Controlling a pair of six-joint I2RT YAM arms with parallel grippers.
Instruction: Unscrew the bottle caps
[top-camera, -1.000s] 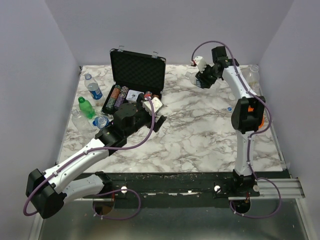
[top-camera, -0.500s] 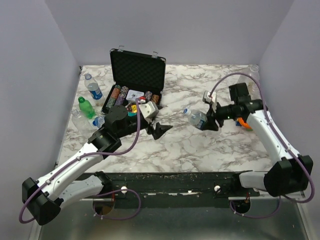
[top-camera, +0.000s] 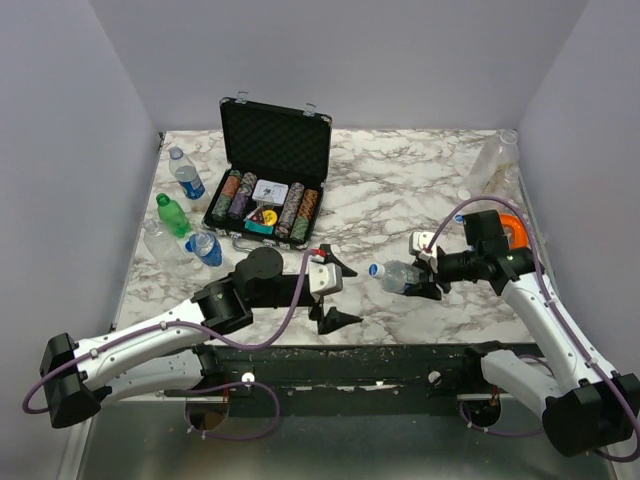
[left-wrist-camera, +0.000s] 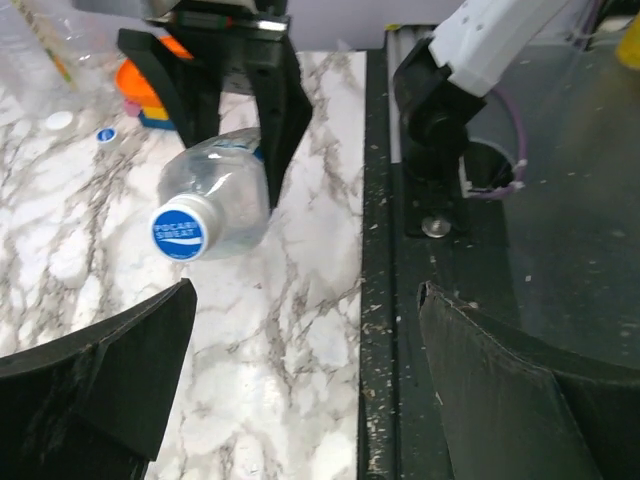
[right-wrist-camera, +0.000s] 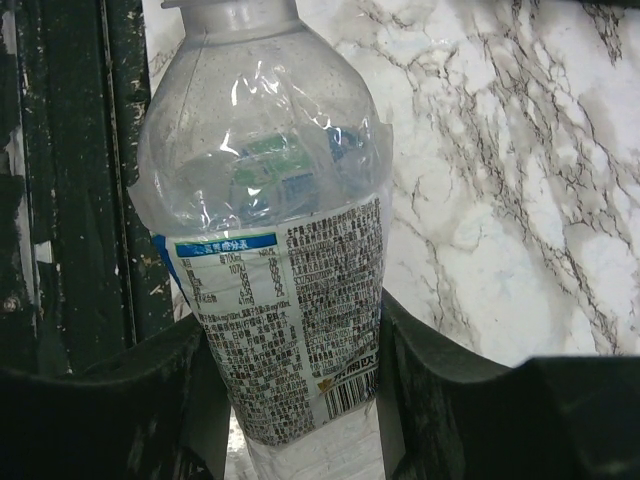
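Marble table (top-camera: 400, 190), top view: I had the bottle (top-camera: 402, 275) sideways at approx 5 o'clock, blue-topped cap (top-camera: 376, 270) facing 9. R gripper (top-camera: 427, 279) was clamped on its body. L gripper (top-camera: 352, 295) sat at 6 o'clock, jaws spread wide, empty, just short of the cap. Spare bottles (top-camera: 173, 216) lay at 9, chip case (top-camera: 275, 140) at 11.

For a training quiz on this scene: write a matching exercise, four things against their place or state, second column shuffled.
1. left hand
2. right hand
3. green bottle
4. black case

A. lid raised, chips inside
B. open, holding nothing
C. near the left edge of the table
D. shut on the clear bottle

Pairs: 1-B, 2-D, 3-C, 4-A
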